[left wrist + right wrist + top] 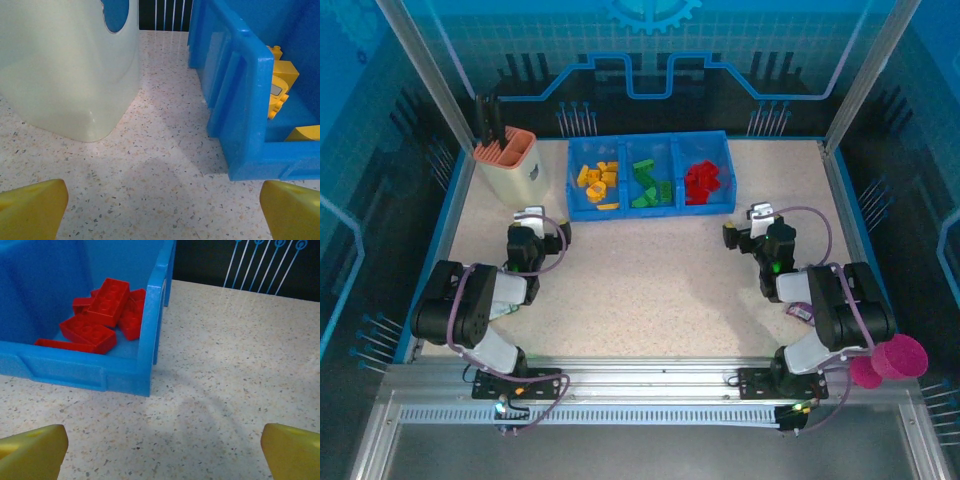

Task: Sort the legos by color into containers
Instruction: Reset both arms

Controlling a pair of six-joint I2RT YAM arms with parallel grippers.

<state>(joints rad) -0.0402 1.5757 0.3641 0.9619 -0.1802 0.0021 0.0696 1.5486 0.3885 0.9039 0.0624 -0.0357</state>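
Beside the right arm's base stands a pink cup. The bench has a speckled, stone-like top. The left pincer and the right pincer both stand wide apart and hold nothing; their fingertips are yellow. Just beyond them lies the tray, of smooth bright blue plastic, with three joined rectangular compartments open at the top. The left compartment holds the yellow legos, the middle one the green legos, and the right one the red legos, all in loose piles. The red ones are flat bricks with round studs. Left of the tray, near but not touching, stands a cream holder with a rounded glossy wall and an orange rim.
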